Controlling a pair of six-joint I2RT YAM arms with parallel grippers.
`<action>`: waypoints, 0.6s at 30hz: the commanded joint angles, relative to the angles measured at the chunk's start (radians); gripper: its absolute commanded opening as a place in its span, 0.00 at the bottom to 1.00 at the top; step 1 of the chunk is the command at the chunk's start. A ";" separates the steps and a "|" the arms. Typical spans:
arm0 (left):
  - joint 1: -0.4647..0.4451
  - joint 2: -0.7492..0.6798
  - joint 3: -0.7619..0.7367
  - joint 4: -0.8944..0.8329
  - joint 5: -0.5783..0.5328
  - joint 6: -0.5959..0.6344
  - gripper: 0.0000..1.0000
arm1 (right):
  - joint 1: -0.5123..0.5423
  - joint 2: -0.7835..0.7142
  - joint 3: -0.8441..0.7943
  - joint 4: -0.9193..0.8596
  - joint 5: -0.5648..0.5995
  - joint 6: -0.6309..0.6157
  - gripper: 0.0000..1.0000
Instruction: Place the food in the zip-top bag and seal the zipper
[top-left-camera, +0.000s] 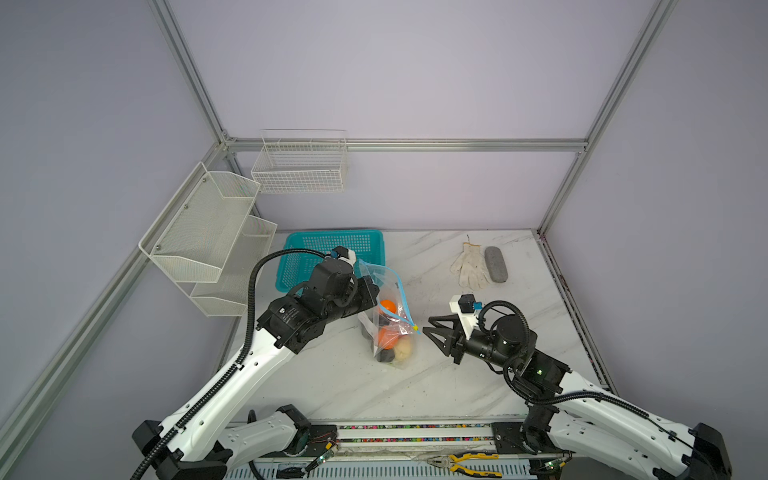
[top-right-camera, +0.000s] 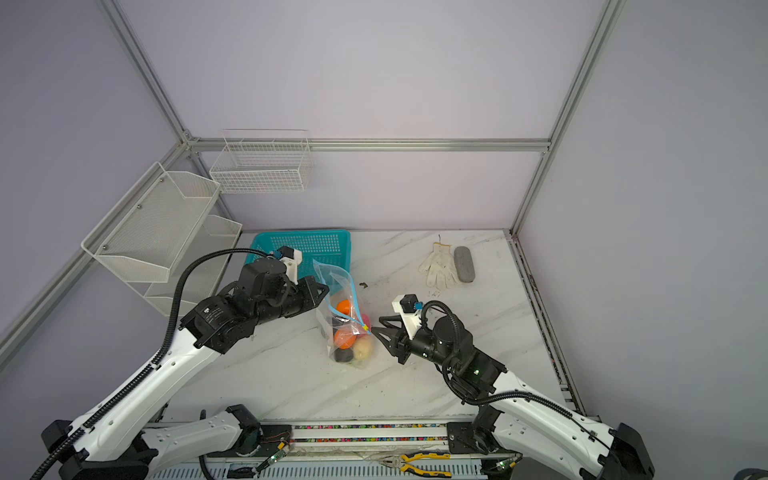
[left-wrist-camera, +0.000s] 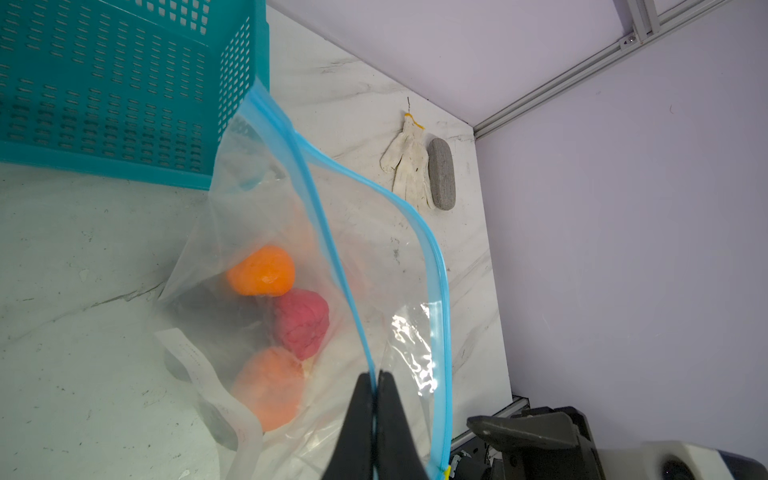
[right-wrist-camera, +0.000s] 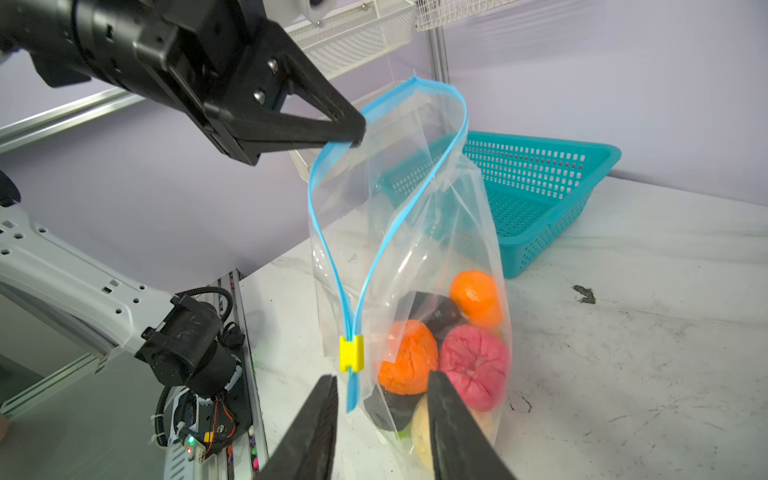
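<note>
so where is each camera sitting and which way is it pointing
Both top views: high over the table, near side, looking down and back at the zip-top bag; left arm and right arm show.
Left wrist: on the left arm, looking along its shut fingers pinching the zipper, toward the glove.
Right wrist: on the right arm, looking past its open fingers at the yellow slider.
Shared: both wrist views show the teal basket and pink ball.

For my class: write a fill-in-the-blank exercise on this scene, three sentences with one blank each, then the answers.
1. The left pincer grips the zipper, a light-___ strip.
2. The open right pincer faces the zipper's ___ slider tab.
3. The food sits ___ the zip-top bag.
Missing words: blue, yellow, inside.
</note>
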 joint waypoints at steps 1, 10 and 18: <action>0.008 -0.019 -0.032 0.062 0.016 -0.005 0.00 | 0.008 0.021 -0.012 0.093 -0.030 0.021 0.38; 0.009 -0.022 -0.038 0.063 0.019 -0.008 0.00 | 0.017 0.063 -0.028 0.149 -0.065 0.029 0.35; 0.009 -0.015 -0.038 0.065 0.024 -0.008 0.00 | 0.019 0.011 -0.046 0.137 -0.085 0.037 0.37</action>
